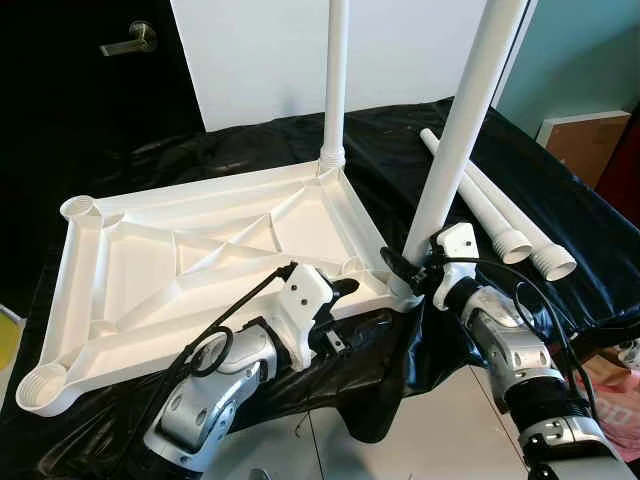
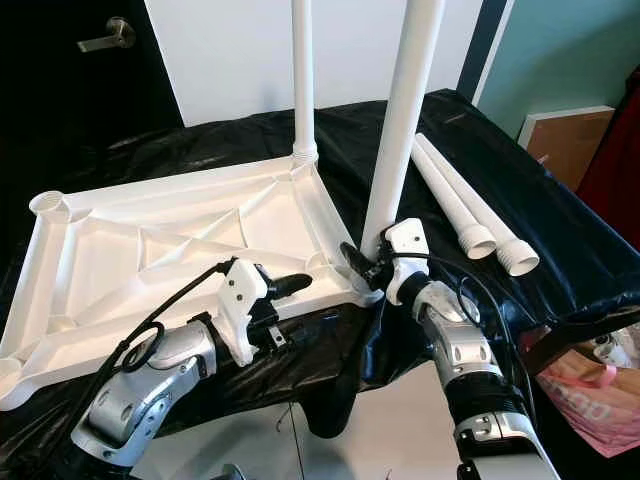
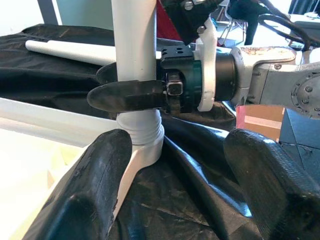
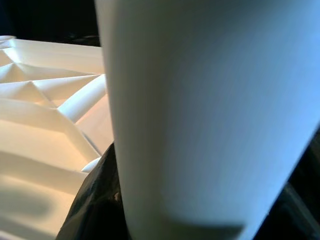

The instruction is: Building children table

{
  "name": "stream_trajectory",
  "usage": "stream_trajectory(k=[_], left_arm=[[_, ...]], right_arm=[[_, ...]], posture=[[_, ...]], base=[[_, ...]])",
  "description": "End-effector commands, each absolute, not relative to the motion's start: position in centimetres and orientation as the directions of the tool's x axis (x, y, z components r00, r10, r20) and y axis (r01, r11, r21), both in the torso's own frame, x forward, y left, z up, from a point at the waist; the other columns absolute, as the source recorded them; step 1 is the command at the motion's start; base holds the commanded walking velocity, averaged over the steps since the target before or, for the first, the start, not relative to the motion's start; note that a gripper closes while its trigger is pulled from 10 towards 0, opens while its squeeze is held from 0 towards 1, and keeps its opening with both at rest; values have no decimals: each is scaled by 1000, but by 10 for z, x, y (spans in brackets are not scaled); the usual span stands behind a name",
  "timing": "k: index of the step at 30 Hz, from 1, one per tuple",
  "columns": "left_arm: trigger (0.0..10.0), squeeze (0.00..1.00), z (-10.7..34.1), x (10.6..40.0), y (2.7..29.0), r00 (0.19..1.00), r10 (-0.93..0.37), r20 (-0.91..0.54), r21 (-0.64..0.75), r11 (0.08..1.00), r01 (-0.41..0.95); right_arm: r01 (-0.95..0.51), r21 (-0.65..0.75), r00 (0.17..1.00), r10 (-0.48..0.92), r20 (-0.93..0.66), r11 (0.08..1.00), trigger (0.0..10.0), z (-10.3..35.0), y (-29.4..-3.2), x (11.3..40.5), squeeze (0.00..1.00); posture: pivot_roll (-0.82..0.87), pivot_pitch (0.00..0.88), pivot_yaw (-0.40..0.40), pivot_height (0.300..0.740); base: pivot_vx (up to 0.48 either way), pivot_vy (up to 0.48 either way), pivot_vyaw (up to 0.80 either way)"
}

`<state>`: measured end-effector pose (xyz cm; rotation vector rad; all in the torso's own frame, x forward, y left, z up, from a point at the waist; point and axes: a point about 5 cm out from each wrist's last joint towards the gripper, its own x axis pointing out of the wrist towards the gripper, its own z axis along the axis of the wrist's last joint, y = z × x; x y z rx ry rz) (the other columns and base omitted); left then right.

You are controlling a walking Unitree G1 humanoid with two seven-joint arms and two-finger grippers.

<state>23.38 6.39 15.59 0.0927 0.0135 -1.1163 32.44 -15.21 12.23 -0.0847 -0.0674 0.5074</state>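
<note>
One white tabletop (image 1: 200, 260) lies upside down on a surface draped in black cloth (image 1: 560, 210), ribs facing up. Four white legs are in view. One leg (image 1: 335, 80) stands upright in the far corner socket. A second leg (image 1: 462, 120) stands in the near right corner socket, tilted slightly, with the right pincer (image 1: 405, 272) clenched around its base. Two loose legs (image 1: 500, 215) lie side by side on the cloth to the right. The left pincer (image 1: 340, 290) hovers at the tabletop's near edge, its fingers (image 3: 95, 185) spread apart, grasping nothing.
</note>
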Motion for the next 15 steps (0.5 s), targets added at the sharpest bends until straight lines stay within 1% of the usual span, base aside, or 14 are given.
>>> stream_trajectory(k=[1, 5, 7, 8, 9, 11, 14, 15], left_arm=[[10000, 0, 154, 231, 62, 415, -907, -72, 63, 412, 909], [10000, 0, 154, 231, 62, 415, -907, -72, 63, 411, 909], [10000, 0, 154, 231, 61, 414, -908, -71, 63, 410, 910], [10000, 0, 154, 231, 61, 414, -908, -71, 63, 410, 910], [10000, 0, 153, 230, 60, 412, -909, -70, 63, 408, 911], [10000, 0, 153, 230, 60, 412, -909, -70, 63, 408, 911], [10000, 0, 153, 230, 59, 410, -909, -71, 62, 406, 912], [10000, 0, 153, 230, 59, 410, -909, -71, 62, 406, 912]], right_arm=[[-412, -89, 910, 415, 13, 907, 10000, 112, -156, 320, 0], [-394, -86, 918, 397, 19, 915, 10000, 111, -154, 317, 0], [-333, -73, 942, 335, 22, 940, 10000, 109, -152, 314, 0], [-333, -73, 942, 335, 22, 940, 10000, 109, -152, 314, 0], [-228, -53, 973, 230, 21, 972, 10000, 107, -151, 313, 0], [-228, -53, 973, 230, 21, 972, 10000, 107, -151, 313, 0], [-117, -38, 993, 118, 22, 992, 10000, 104, -146, 311, 0], [-117, -38, 993, 118, 22, 992, 10000, 104, -146, 311, 0]], posture=[[-2, 2, -21, 740], [-3, 2, -24, 740], [-7, 4, -27, 740], [-7, 4, -27, 740], [-8, 5, -27, 740], [-8, 5, -27, 740], [-7, 11, -31, 740], [-7, 11, -31, 740]], base=[[0, 0, 0], [0, 0, 0], [0, 0, 0], [0, 0, 0], [0, 0, 0], [0, 0, 0], [0, 0, 0], [0, 0, 0]])
